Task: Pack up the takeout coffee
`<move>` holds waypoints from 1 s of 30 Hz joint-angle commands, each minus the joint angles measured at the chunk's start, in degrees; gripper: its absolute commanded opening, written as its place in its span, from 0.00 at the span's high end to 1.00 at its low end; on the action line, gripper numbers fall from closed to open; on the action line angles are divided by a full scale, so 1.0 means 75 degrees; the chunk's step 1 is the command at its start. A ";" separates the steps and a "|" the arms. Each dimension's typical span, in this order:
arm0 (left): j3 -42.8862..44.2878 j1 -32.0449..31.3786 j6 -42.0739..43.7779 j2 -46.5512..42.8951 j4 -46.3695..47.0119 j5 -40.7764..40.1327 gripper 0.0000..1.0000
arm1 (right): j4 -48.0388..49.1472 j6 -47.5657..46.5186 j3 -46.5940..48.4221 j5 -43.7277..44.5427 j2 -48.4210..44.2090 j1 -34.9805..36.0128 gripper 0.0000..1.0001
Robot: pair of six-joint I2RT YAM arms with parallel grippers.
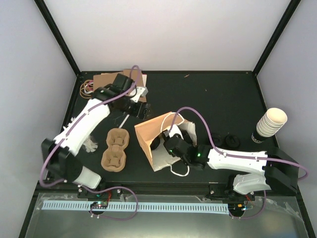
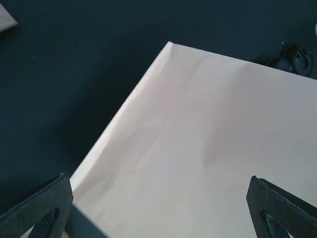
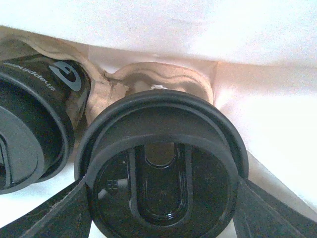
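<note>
A brown paper bag [image 1: 148,130] stands upright mid-table, its white inside open upward. My right gripper [image 1: 170,145] reaches into its mouth. In the right wrist view that gripper [image 3: 161,210] is shut on a takeout coffee [image 3: 161,173], its fingers [image 3: 54,213] pressed to both sides of the black lid. A second dark cup [image 3: 34,134] stands to its left, both in a pulp tray [image 3: 148,77] inside the bag. My left gripper [image 1: 141,110] hovers open over the bag's far left corner, its jaws [image 2: 161,213] wide apart above the bag's panel [image 2: 198,148].
An empty brown pulp tray [image 1: 115,148] lies left of the bag. A stack of cream lidless cups [image 1: 270,124] leans at the right edge, with loose black lids [image 1: 230,140] near it. Rubber bands [image 1: 88,87] and a cardboard piece [image 1: 105,79] lie at the back left.
</note>
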 commanded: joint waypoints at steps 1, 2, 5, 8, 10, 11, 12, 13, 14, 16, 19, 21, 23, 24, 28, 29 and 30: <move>-0.0328 -0.0337 -0.0061 -0.1817 -0.0142 -0.0658 0.01 | -0.0920 -0.0033 0.0635 -0.0458 0.0093 -0.0152 0.68; -0.0433 -0.0502 -0.0033 -0.2337 -0.0062 -0.0652 0.01 | -0.1040 -0.0045 0.0752 -0.0552 0.0119 -0.0204 0.68; -0.0840 -0.1269 -0.0066 -0.3698 0.0403 -0.0703 0.02 | -0.1416 -0.0030 0.1119 -0.0757 0.0276 -0.0301 0.68; -0.1648 -0.2325 -0.0283 -0.4950 0.1453 -0.0956 0.04 | -0.1707 -0.0023 0.1444 -0.0885 0.0469 -0.0382 0.68; -0.2084 -0.3022 -0.0329 -0.5564 0.1998 -0.1037 0.05 | -0.1764 -0.0034 0.1540 -0.0955 0.0563 -0.0416 0.68; -0.2265 -0.3349 -0.0332 -0.5711 0.2161 -0.1170 0.06 | -0.1792 -0.0035 0.1584 -0.0978 0.0599 -0.0426 0.68; -0.2399 -0.3713 -0.0354 -0.5776 0.2260 -0.1368 0.07 | -0.1829 -0.0030 0.1631 -0.0992 0.0634 -0.0436 0.68; -0.2502 -0.4065 -0.0343 -0.5766 0.2309 -0.1713 0.08 | -0.1871 -0.0025 0.1688 -0.1004 0.0678 -0.0443 0.68; -0.2578 -0.4437 -0.0303 -0.5694 0.2315 -0.1920 0.08 | -0.1928 -0.0014 0.1751 -0.1006 0.0716 -0.0453 0.68; -0.2599 -0.5260 -0.0142 -0.5437 0.2233 -0.2845 0.09 | -0.2019 -0.0001 0.1846 -0.1039 0.0798 -0.0472 0.68; -0.2426 -0.6358 0.0170 -0.4961 0.2067 -0.3942 0.10 | -0.2126 0.0022 0.1955 -0.1101 0.0883 -0.0493 0.68; -0.2345 -0.6850 0.0325 -0.4686 0.2007 -0.4409 0.14 | -0.2158 0.0040 0.2007 -0.1122 0.0933 -0.0500 0.68; -0.2291 -0.7167 0.0447 -0.4425 0.2000 -0.4699 0.17 | -0.2159 0.0052 0.2028 -0.1169 0.0967 -0.0515 0.68; -0.2284 -0.7292 0.0486 -0.4297 0.2006 -0.4834 0.18 | -0.2153 0.0066 0.2041 -0.1184 0.0982 -0.0516 0.68; -0.2360 -0.7760 0.0818 -0.3916 0.2213 -0.5213 0.22 | -0.2197 0.0071 0.2087 -0.1262 0.1024 -0.0521 0.68; -0.2373 -0.7813 0.0897 -0.3838 0.2258 -0.5221 0.23 | -0.2228 0.0073 0.2103 -0.1275 0.1028 -0.0529 0.68; -0.2422 -0.7841 0.0973 -0.3774 0.2319 -0.5181 0.23 | -0.2248 0.0073 0.2115 -0.1282 0.1022 -0.0529 0.68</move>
